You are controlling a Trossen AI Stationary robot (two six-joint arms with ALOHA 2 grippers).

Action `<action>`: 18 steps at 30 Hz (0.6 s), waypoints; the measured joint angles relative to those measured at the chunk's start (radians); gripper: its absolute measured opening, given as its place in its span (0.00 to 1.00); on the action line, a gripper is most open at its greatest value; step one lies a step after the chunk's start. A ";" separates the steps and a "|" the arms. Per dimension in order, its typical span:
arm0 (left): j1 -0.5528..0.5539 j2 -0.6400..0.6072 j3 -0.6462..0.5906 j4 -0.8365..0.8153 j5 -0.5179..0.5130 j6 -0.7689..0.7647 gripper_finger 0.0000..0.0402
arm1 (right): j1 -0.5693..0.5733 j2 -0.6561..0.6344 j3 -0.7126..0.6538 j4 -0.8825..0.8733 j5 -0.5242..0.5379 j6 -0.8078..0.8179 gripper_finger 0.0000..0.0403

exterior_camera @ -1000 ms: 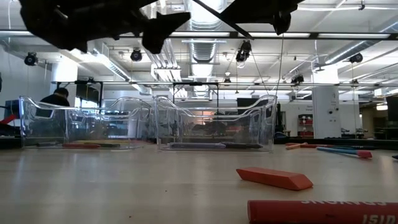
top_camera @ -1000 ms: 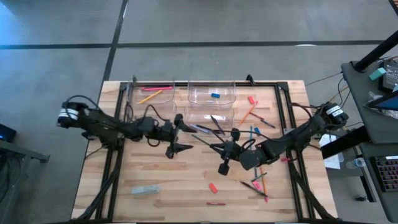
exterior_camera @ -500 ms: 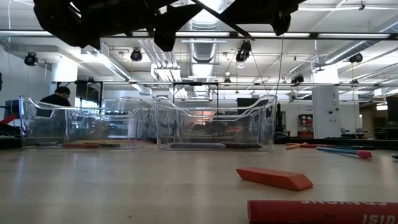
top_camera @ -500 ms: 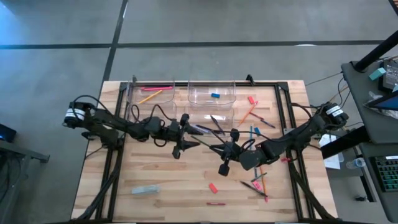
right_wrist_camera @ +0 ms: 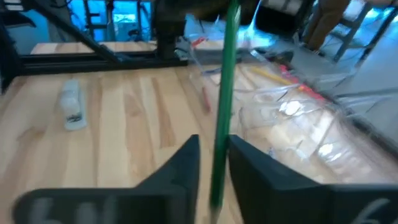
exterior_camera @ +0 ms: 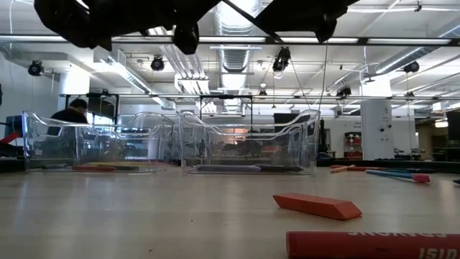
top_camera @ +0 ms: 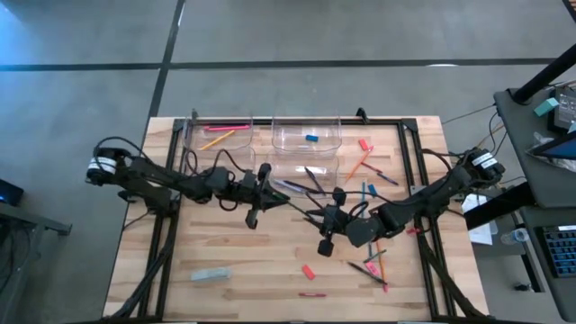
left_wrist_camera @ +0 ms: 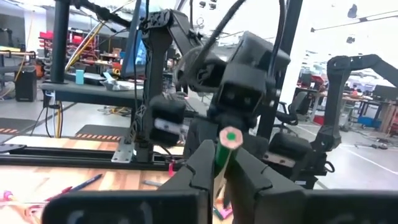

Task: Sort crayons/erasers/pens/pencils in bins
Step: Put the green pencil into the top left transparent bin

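Observation:
A long thin green pencil [right_wrist_camera: 222, 93] hangs in the air over the middle of the table, between my two grippers; in the low view it is a dark slanting line [exterior_camera: 251, 21]. My left gripper [left_wrist_camera: 222, 152] [top_camera: 268, 200] is shut on one end of it. My right gripper [right_wrist_camera: 213, 162] [top_camera: 317, 219] is slightly open around the other end, with a gap showing on one side of the pencil. Four clear bins [top_camera: 306, 135] stand at the far side of the table; one holds a blue eraser [top_camera: 311, 138], one holds pencils [top_camera: 219, 135], and one holds pens [top_camera: 301, 184]. My left gripper pinches the pencil between its two fingers [left_wrist_camera: 202, 165], a little short of its end [left_wrist_camera: 230, 137], which sticks out past them with its green core showing. The pencil is lifted clear of the table. My right gripper's fingers [right_wrist_camera: 249, 171] stand on either side of the pencil; whether one still touches it I cannot tell.
Loose pens, pencils and crayons lie scattered on the table's right half [top_camera: 369, 175]. A red eraser [exterior_camera: 316, 206] and a red crayon [exterior_camera: 374, 244] lie near the front. A grey block [top_camera: 211, 274] lies at the near left. A person shows in the room behind [exterior_camera: 72, 111].
My left gripper has shut on the pencil's end; its fingers stood wide apart a second ago. The pencil has stayed where it was, in the air between the two grippers.

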 joint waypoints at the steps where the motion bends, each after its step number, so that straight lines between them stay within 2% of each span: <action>1: 0.002 -0.020 0.000 -0.026 -0.002 0.008 0.02 | 0.000 0.000 0.000 -0.011 -0.011 0.013 0.23; 3: 0.009 -0.074 0.001 -0.113 -0.020 0.043 0.02 | 0.000 0.000 0.000 -0.014 -0.017 0.022 0.31; 7: 0.016 -0.217 0.035 -0.444 -0.228 0.140 0.02 | 0.003 0.000 0.000 -0.017 -0.037 0.026 0.46; 10: 0.014 -0.318 0.111 -0.813 -0.465 0.231 0.02 | 0.000 0.000 0.000 -0.018 -0.034 0.029 0.56; 12: 0.015 -0.364 0.171 -1.048 -0.671 0.270 0.02 | 0.000 0.000 0.000 -0.021 -0.031 0.030 0.62; 15: 0.022 -0.388 0.244 -1.315 -0.990 0.320 0.02 | -0.002 0.000 0.000 -0.021 -0.030 0.044 0.70; 16: 0.031 -0.388 0.261 -1.382 -1.070 0.339 0.02 | -0.002 0.000 0.000 -0.021 -0.030 0.044 0.73; 18: 0.068 -0.380 0.286 -1.483 -1.159 0.365 0.02 | -0.004 0.000 0.000 -0.021 -0.029 0.043 0.77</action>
